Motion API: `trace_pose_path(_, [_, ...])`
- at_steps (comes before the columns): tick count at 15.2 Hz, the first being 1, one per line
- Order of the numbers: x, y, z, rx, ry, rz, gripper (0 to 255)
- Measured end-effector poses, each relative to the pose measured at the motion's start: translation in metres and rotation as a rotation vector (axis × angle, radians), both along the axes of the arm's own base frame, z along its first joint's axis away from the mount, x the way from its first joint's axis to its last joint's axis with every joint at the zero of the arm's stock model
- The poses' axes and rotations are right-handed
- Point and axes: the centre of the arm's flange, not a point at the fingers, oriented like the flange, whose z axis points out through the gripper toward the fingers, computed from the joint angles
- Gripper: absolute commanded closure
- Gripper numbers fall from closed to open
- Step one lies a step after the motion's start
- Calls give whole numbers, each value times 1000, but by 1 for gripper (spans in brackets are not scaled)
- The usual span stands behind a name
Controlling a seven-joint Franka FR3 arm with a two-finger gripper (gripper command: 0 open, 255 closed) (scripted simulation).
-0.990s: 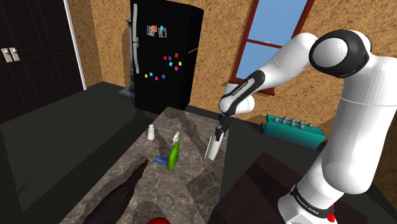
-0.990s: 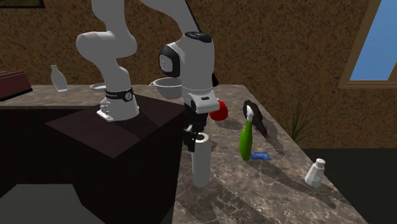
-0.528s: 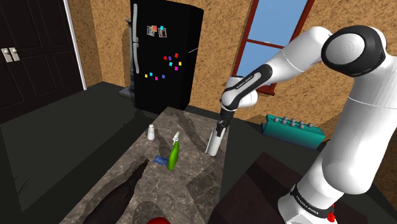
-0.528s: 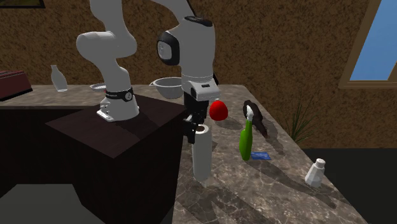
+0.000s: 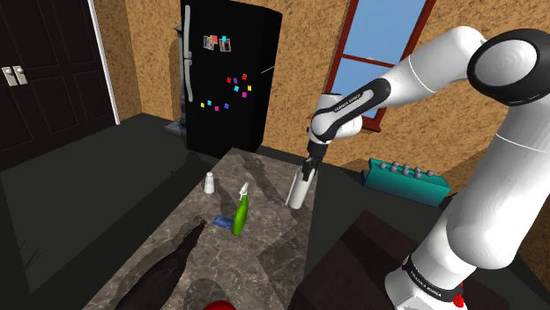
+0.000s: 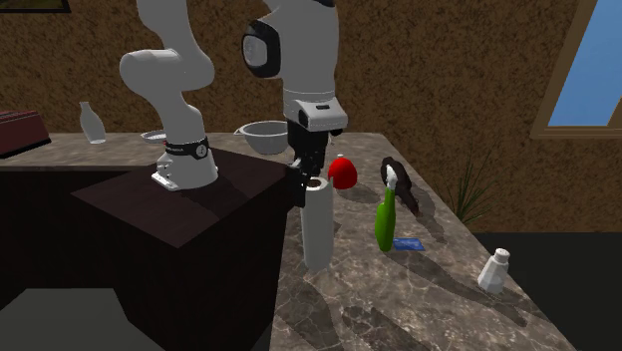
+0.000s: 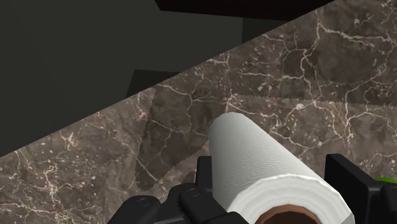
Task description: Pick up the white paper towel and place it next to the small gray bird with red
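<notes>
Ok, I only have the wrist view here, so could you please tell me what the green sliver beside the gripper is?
Observer: It is a green spray bottle, standing upright on the marble counter to the second exterior view's right of the paper towel roll.
Operator: Thank you. How does the roll sit in the gripper?
Observer: The gripper clasps its top end, and the roll hangs roughly upright below it.
Operator: And where is the bird, please?
Observer: A dark figure, probably the bird, lies on the counter just behind the spray bottle in the second exterior view.
</notes>
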Motion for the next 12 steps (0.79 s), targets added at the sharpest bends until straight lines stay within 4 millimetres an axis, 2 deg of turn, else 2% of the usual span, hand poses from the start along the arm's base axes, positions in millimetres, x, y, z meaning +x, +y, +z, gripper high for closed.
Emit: trace_pose_path(12, [-2, 0, 62, 0, 0, 0, 255])
